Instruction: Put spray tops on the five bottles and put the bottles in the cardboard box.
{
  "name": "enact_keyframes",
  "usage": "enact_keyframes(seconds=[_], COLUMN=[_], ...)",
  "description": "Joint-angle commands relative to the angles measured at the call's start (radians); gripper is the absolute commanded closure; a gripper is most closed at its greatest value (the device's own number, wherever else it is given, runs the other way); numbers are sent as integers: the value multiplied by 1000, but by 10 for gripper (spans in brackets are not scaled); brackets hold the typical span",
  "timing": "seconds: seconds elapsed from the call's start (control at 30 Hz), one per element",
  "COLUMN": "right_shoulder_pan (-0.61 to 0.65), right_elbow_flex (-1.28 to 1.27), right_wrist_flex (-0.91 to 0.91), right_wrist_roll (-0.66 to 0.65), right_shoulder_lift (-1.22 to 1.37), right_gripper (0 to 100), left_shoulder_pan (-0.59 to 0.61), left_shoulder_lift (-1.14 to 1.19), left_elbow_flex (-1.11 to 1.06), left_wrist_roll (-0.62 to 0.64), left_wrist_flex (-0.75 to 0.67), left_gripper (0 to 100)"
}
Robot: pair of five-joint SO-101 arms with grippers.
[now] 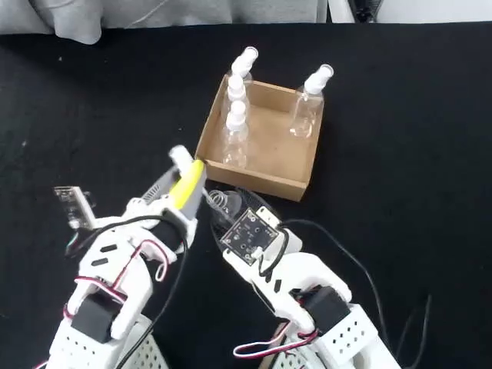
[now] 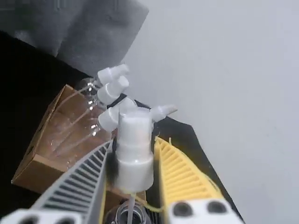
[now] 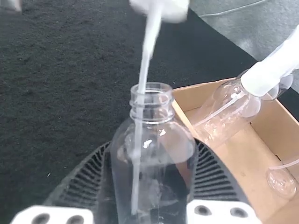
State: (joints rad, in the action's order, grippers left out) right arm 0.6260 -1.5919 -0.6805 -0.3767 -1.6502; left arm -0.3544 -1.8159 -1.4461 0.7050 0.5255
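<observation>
A: The box [image 1: 261, 183]?
B: Mid-bench [image 1: 400, 138], with four capped bottles [image 1: 234, 142] standing in it. Three are along one wall and one is in a far corner.
A: And the fifth bottle [image 3: 149, 140]?
B: Just beside the box's near wall, upright and mouth up, clamped in the right hand [image 3: 152, 172].
A: Its top [image 2: 134, 140]?
B: The left hand [image 2: 131, 168] grips it. It is tilted, with its tube [image 3: 142, 70] running down into the open neck [image 3: 150, 100].

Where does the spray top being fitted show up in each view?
High view: spray top by the cardboard box's near left corner.
Left wrist view: spray top gripped by the left gripper, cardboard box behind.
Right wrist view: its head above the open bottle, tube inside.
Shared landmark: the cardboard box.
</observation>
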Motion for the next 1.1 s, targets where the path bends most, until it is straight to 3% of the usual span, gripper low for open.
enact_keyframes(seconds=[0.0,0.9,1.07], right_shoulder_pan=[9,9,9], right_elbow_flex=[8,5,4], right_wrist_flex=[37,37,35], right_wrist_roll=[-6,-6,-6], right_shoulder_lift=[-15,-15,-15], right_gripper=[864,864,864], left_shoulder_pan=[-27,-35,-35], left_shoulder_lift=[-8,-8,-8], left_elbow_flex=[7,5,15], left_wrist_roll=[-12,-11,-9], left_wrist_flex=[-18,-17,26], left_gripper=[970,963,837])
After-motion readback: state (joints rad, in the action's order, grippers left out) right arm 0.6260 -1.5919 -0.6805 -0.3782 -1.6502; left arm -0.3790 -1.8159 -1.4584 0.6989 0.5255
